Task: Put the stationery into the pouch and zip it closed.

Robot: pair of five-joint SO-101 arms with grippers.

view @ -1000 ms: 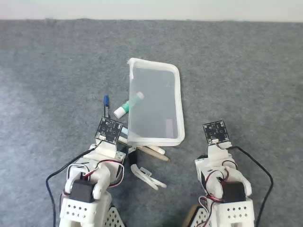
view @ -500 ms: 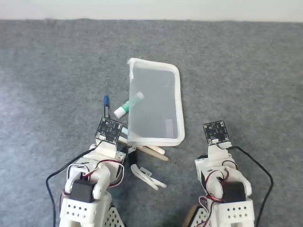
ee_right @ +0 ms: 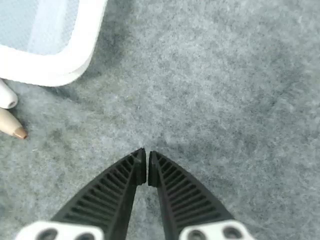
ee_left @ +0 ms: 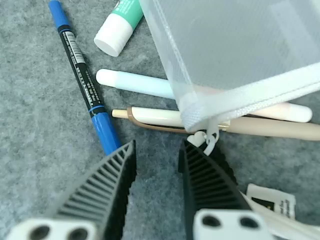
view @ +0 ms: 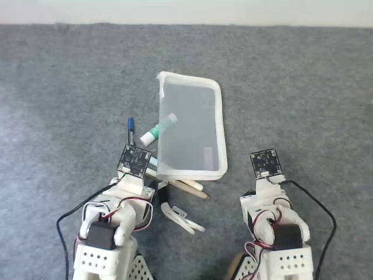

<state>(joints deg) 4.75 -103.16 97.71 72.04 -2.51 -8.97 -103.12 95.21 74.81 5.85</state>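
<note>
A translucent white pouch (view: 192, 131) lies mid-table, its long plain side facing the left arm (view: 133, 166). A green-and-white tube (view: 157, 129) pokes out of that side. A blue pen (view: 130, 128) lies beside it. My left gripper (ee_left: 157, 155) is open above the felt, close to the pouch's near corner and its zip pull (ee_left: 207, 140), holding nothing. A pale blue pen (ee_left: 135, 82) and a beige pen (ee_left: 260, 127) lie partly under the pouch (ee_left: 240, 50), next to the blue pen (ee_left: 85, 82) and the tube (ee_left: 117, 30). My right gripper (ee_right: 146, 159) is shut over bare felt, apart from the pouch's corner (ee_right: 50, 50).
A white clip-like piece (view: 182, 217) lies between the two arms' bases, near the front. Grey felt (view: 303, 87) covers the table, with open room on both far sides and behind the pouch. Two pen tips (ee_right: 10, 115) show beside the pouch in the right wrist view.
</note>
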